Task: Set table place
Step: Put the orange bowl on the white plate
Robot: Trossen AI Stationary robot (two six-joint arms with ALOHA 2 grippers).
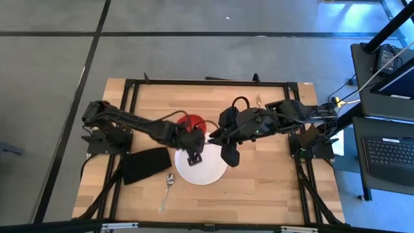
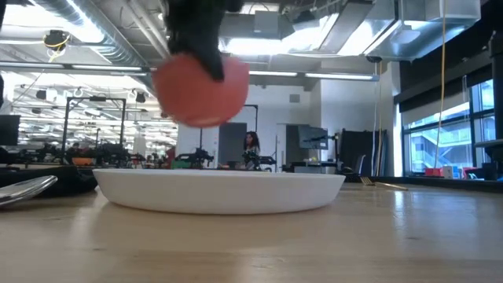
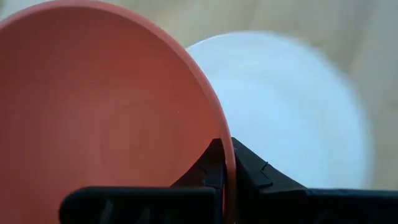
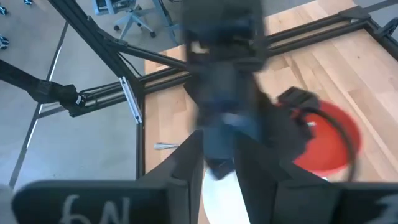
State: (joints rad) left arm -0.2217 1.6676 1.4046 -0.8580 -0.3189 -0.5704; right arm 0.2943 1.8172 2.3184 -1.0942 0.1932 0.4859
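My left gripper [image 1: 196, 134] is shut on the red bowl [image 1: 191, 122], which hangs in the air over the far edge of the round white plate [image 1: 200, 167]. The low view shows the bowl [image 2: 200, 86] well above the plate [image 2: 220, 189]. My right gripper [image 4: 217, 158] is open and empty, above the plate's right edge [image 1: 223, 162]. The silver spoon [image 1: 167, 191] lies on the table near the plate's left side. A slim fork [image 1: 258, 101] lies near the far edge. My left gripper pinches the bowl's rim [image 3: 225, 155], one finger inside the bowl [image 3: 205, 168] and one outside [image 3: 255, 171]. The fingers come down at it from above [image 2: 196, 31]. The bowl is lifted clear of the plate and tilted, its hollow toward the wrist camera.
A black folded cloth [image 1: 145, 165] lies left of the plate. The table's black frame [image 1: 207, 82] runs along the edges, and the arm bases stand at the left [image 1: 103, 139] and right [image 1: 310, 142]. Bare wood shows right of the plate [image 1: 272, 175].
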